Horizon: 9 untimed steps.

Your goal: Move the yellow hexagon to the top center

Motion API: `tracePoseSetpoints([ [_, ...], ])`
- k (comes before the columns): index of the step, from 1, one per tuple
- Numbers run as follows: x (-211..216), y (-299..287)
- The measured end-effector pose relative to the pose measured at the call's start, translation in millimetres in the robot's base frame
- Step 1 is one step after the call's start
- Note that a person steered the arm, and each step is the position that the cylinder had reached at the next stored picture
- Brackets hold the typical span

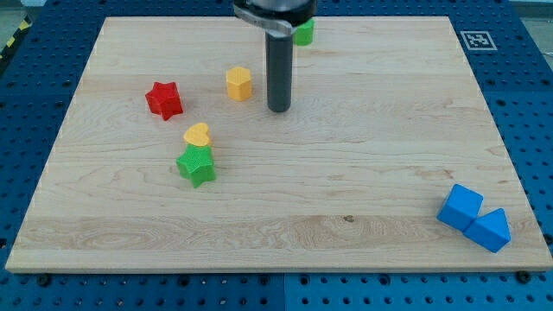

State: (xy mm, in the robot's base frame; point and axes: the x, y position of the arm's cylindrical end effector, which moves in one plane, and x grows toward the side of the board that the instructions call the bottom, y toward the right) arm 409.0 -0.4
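The yellow hexagon [239, 83] stands on the wooden board in the upper middle-left. My tip [278, 109] rests on the board just to the right of the hexagon and slightly lower, with a small gap between them. The dark rod rises from the tip to the view's top. A green block [303, 33] near the top center is partly hidden behind the rod's mount.
A red star [164, 99] lies left of the hexagon. A yellow heart [198, 135] touches a green star [197, 164] below it. Two blue blocks, a cube [460, 206] and a triangular one [491, 230], sit at the bottom right. A fiducial tag [476, 40] marks the top right corner.
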Motion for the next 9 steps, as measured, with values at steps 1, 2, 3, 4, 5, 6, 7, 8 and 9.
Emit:
tracePoseSetpoints([
  [1, 7.0, -36.2],
  [2, 0.7, -88.7],
  [3, -8.1, -72.9],
  [4, -37.7, -47.5],
  [5, -52.0, -33.8],
  [6, -54.1, -38.9],
  [7, -54.1, -62.9],
  [8, -56.2, -90.0],
  [9, -69.0, -92.1],
])
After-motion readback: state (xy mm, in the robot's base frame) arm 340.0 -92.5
